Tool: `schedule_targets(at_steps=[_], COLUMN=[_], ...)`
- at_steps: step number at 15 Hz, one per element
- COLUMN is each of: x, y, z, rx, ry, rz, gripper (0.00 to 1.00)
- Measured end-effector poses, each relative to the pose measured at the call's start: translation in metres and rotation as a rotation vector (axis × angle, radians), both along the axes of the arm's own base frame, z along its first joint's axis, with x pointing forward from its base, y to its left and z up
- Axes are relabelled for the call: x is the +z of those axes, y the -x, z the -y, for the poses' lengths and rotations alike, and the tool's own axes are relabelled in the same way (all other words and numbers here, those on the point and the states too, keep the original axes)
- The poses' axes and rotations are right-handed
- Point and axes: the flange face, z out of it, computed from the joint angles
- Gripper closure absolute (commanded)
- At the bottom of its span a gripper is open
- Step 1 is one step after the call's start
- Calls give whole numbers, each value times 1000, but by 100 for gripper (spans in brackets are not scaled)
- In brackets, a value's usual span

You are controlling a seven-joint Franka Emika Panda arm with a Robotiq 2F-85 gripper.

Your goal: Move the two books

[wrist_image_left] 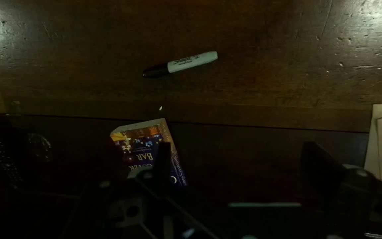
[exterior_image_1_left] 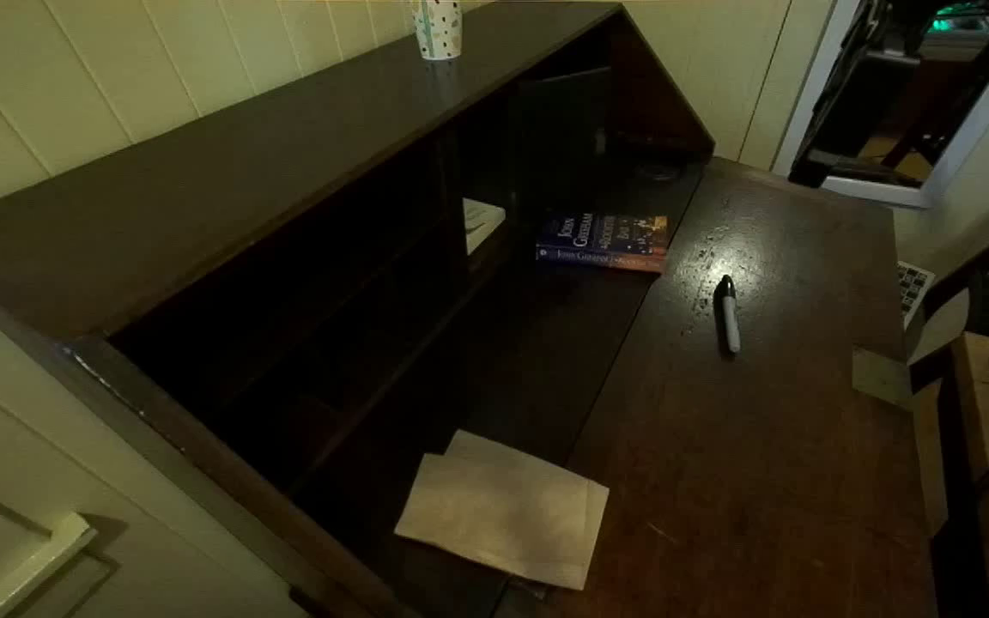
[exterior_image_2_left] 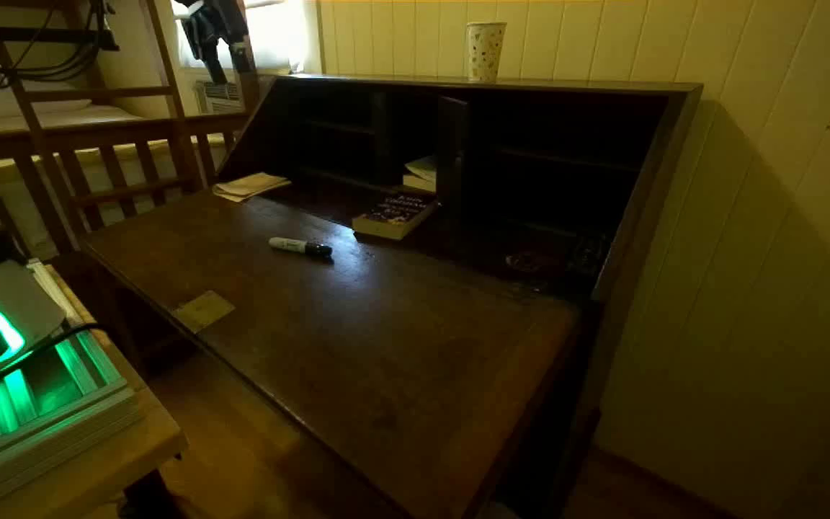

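The dark blue book (exterior_image_1_left: 602,240) with orange-yellow marks lies flat on the desk by the cubbies, in both exterior views (exterior_image_2_left: 395,213). Inside the middle cubby rests the pale book (exterior_image_1_left: 482,225), partly hidden by the cubby's walls; its pale edge also shows in an exterior view (exterior_image_2_left: 421,174). High over the desk, my gripper (exterior_image_2_left: 229,61) appears as a dark shape before the window. In the wrist view the gripper (wrist_image_left: 237,146) is open, with nothing between its fingers. There its left finger covers part of the blue book (wrist_image_left: 141,142); it stands apart from it.
A marker pen (exterior_image_1_left: 728,313) lies on the desk (exterior_image_2_left: 400,346). Folded papers (exterior_image_1_left: 507,511) rest near the cubbies' far end. An open cubby door (exterior_image_2_left: 452,158) stands beside the pale book. A spotted cup (exterior_image_2_left: 485,50) is on the top shelf. A round object (exterior_image_2_left: 527,261) lies in shadow.
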Motion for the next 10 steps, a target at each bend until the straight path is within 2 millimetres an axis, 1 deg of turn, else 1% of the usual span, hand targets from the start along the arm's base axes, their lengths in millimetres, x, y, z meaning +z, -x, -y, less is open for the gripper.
schedule_targets(at_steps=[8, 10], x=[0, -3], y=[0, -4], z=[1, 9], rx=[-4, -58], ry=[-2, -15], rz=[0, 4], gripper=[0, 0])
